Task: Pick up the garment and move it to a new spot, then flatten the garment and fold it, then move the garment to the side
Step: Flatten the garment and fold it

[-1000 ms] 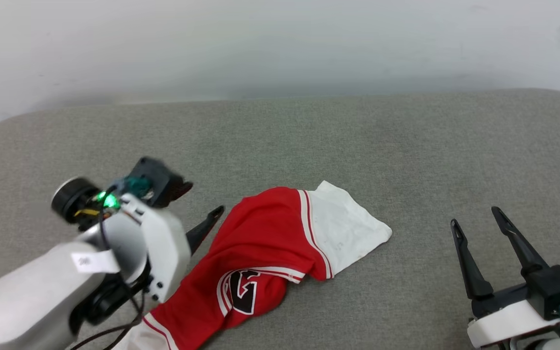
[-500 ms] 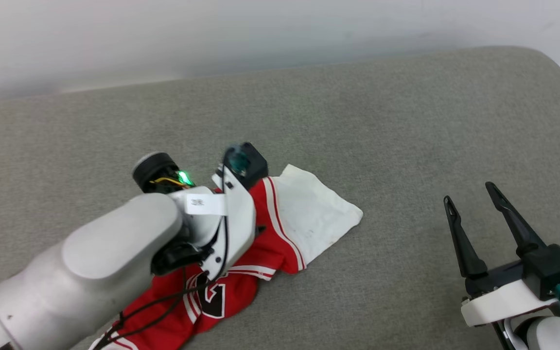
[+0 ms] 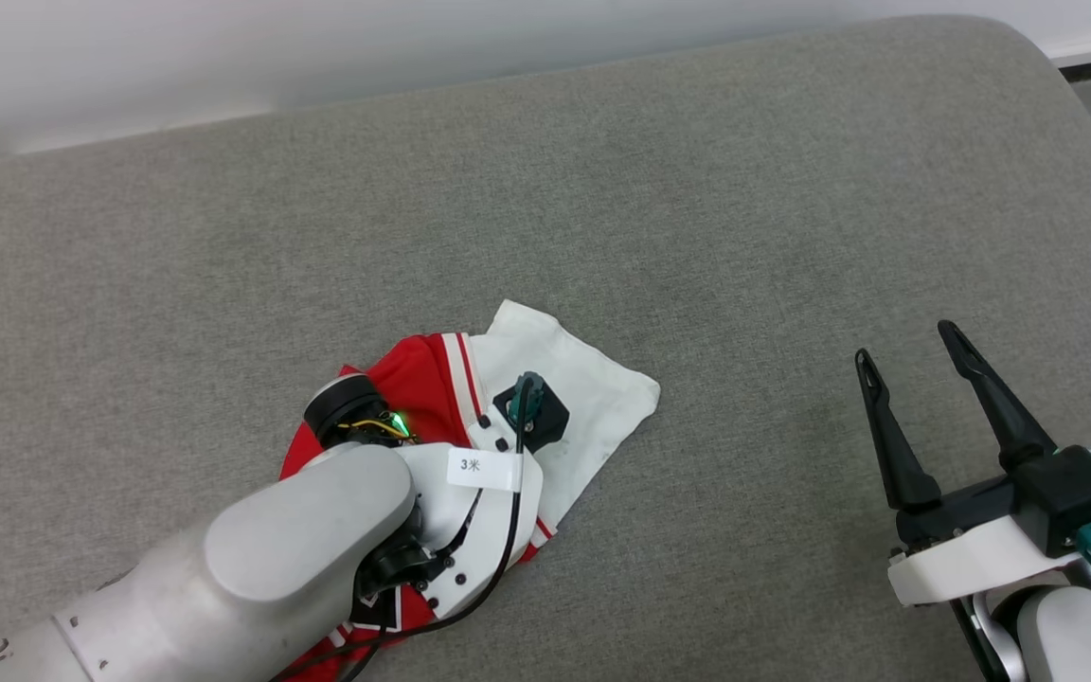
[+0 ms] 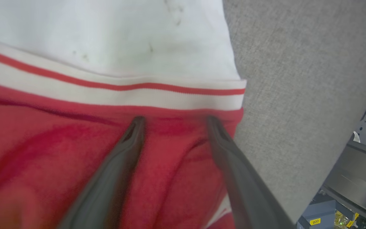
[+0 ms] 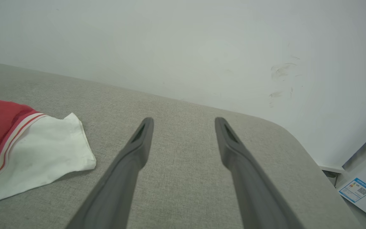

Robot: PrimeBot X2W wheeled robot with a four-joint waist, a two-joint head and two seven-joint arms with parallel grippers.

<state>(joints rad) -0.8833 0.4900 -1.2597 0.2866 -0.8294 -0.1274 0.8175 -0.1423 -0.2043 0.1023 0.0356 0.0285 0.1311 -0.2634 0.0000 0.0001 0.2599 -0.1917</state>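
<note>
Grey padded surface (image 3: 697, 189) is carrying the crumpled garment (image 3: 593, 403) — the left gripper (image 4: 173, 119) is pointing at its red cloth, jaws spread wide. The right gripper (image 3: 901, 341) is hanging well apart from the garment — equally wide.

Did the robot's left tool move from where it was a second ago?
Yes. The left tool went from the left edge of the jersey to over its red cloth, by the white sleeve.

Pale left arm (image 3: 299, 540) over red garment (image 3: 588, 403), right jaws spread
</note>
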